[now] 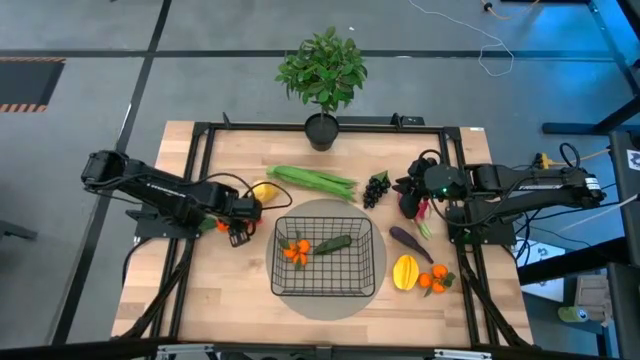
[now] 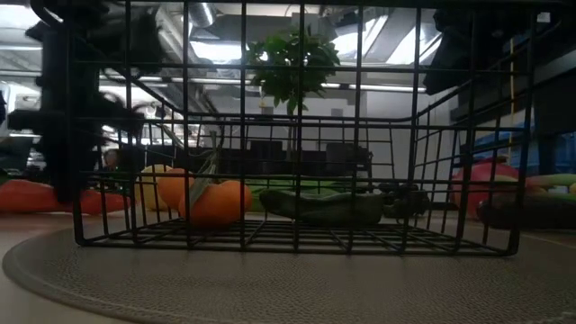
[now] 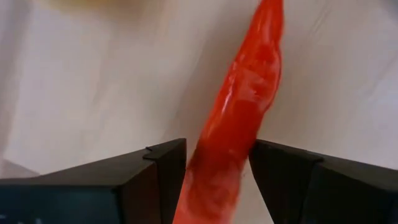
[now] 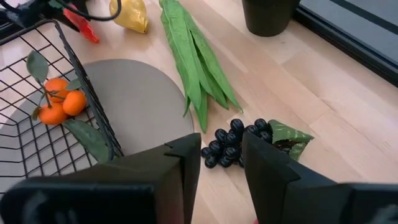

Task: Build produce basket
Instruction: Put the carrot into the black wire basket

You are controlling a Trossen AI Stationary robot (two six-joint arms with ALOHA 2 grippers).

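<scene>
- Black wire-mesh basket [image 1: 327,256]: centred on round grey mat [image 1: 300,300], middle of wooden table [image 1: 230,300], nearer the near edge.
- Inside basket: cluster of orange tomatoes [image 1: 295,250] with green leaves at left; dark green cucumber [image 1: 333,244] just right of them, lying at a slant.
- Left gripper [image 1: 237,233]: low over the table just left of basket, fingers [image 3: 155,180] set either side of red chili [image 3: 239,118]; chili stands between the two pads, contact not clear, so a firm pinch cannot be told.
- Yellow lemon [image 1: 264,192]: on table just beyond left gripper, near the left end of the beans.
- Long green beans [image 1: 312,180]: bundle on table beyond basket, lying left to right.
- Black grapes [image 1: 375,188]: right of beans, with a green leaf; seen in the right wrist view just ahead of that arm's fingers.
- Right gripper [image 4: 217,168]: raised at right far side of table, fingers parted with a gap, pinching nothing; grapes beyond the tips.
- Pink-purple radish [image 1: 412,205]: under right arm's wrist, partly hidden.
- Purple eggplant [image 1: 410,241]: right of basket.
- Yellow-orange mango [image 1: 404,271]: near side of eggplant, just off the mat's right edge.
- Second cluster of orange tomatoes [image 1: 434,281]: just right of mango.
- Leafy potted plant [image 1: 322,85]: far edge of table, centre.
</scene>
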